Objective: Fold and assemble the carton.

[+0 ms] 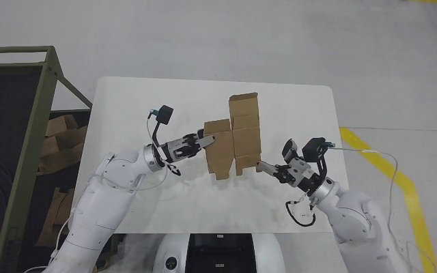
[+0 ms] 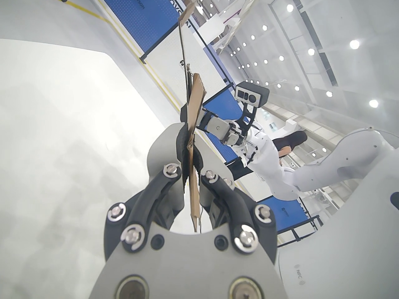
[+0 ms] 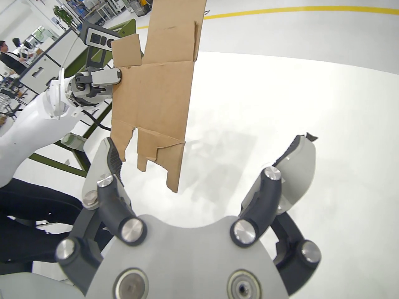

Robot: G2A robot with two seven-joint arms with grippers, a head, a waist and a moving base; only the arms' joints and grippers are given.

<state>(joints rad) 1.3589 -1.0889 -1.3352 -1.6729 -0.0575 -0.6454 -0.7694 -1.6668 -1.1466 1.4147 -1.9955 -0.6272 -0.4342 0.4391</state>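
Observation:
A flat, unfolded brown carton (image 1: 235, 136) hangs above the middle of the white table (image 1: 136, 102). My left gripper (image 1: 208, 141) is shut on its edge; in the left wrist view the cardboard (image 2: 194, 116) runs edge-on between the pads (image 2: 182, 144). In the right wrist view the carton (image 3: 162, 79) hangs broadside with its flaps spread, and the left gripper (image 3: 117, 77) pinches its far side. My right gripper (image 3: 205, 154) is open just below the carton's lower flaps, touching nothing; from above it (image 1: 268, 167) sits at the carton's near right corner.
A green-framed bin (image 1: 41, 102) with more cardboard pieces (image 1: 58, 143) stands off the table's left side. A yellow floor line (image 1: 382, 164) runs to the right. The table surface around the carton is bare.

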